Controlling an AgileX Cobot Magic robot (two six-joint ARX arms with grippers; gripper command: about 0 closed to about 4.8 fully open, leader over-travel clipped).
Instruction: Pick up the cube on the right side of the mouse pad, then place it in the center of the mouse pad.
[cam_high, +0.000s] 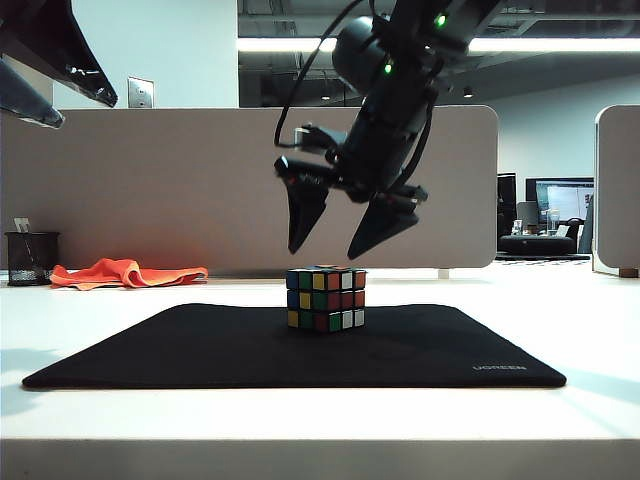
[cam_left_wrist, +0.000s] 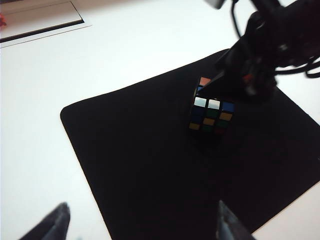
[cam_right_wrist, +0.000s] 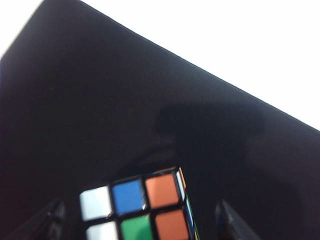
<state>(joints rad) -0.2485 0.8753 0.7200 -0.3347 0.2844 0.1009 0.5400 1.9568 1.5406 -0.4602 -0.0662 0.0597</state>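
The cube (cam_high: 326, 298) (cam_left_wrist: 210, 112) (cam_right_wrist: 137, 210), with black edges and coloured stickers, rests on the black mouse pad (cam_high: 200, 345) (cam_left_wrist: 150, 165) (cam_right_wrist: 100, 100) near its middle. My right gripper (cam_high: 324, 253) (cam_right_wrist: 140, 215) hangs directly over the cube, open. Its fingertips are spread just above the cube's top edges, and in the right wrist view a gap shows on each side. My left gripper (cam_high: 85, 112) (cam_left_wrist: 142, 207) is held high at the far left, open and holding nothing. It looks down on the pad's back left corner.
An orange cloth (cam_high: 125, 273) lies at the back left of the white table. A black mesh pen cup (cam_high: 30, 258) stands beside it. A beige partition (cam_high: 200, 180) closes off the back. Grey lettering (cam_high: 498, 368) marks the pad's front right corner.
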